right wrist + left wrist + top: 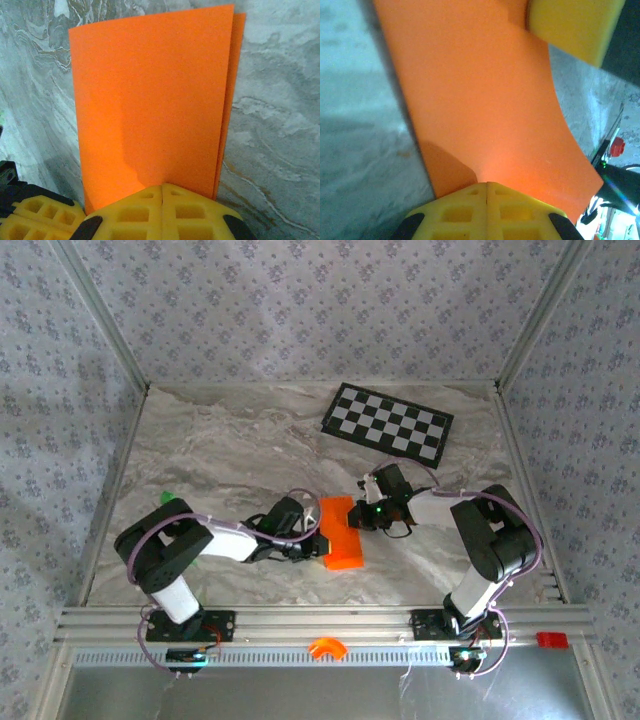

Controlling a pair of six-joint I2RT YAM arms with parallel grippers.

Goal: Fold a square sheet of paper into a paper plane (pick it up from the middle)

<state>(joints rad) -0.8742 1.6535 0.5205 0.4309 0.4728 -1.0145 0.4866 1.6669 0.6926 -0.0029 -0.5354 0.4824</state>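
My left gripper [487, 186] is shut and pressing along one edge of the square sheet of paper [485, 100]. My right gripper [162, 188] is pinched shut on the other edge. The paper is folded double, between my two arms, over the grey table [220, 450].

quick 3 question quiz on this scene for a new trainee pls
1. True or false: the orange sheet of paper lies as one flat, unfolded layer.
2. What are the left tool and the right tool doing? A) both shut and touching the paper B) both open above it C) both parked away from it
3. Which patterned thing lies on the table beyond the paper?

Key
1. False: the right wrist view shows a second layer at one edge.
2. A
3. The checkerboard
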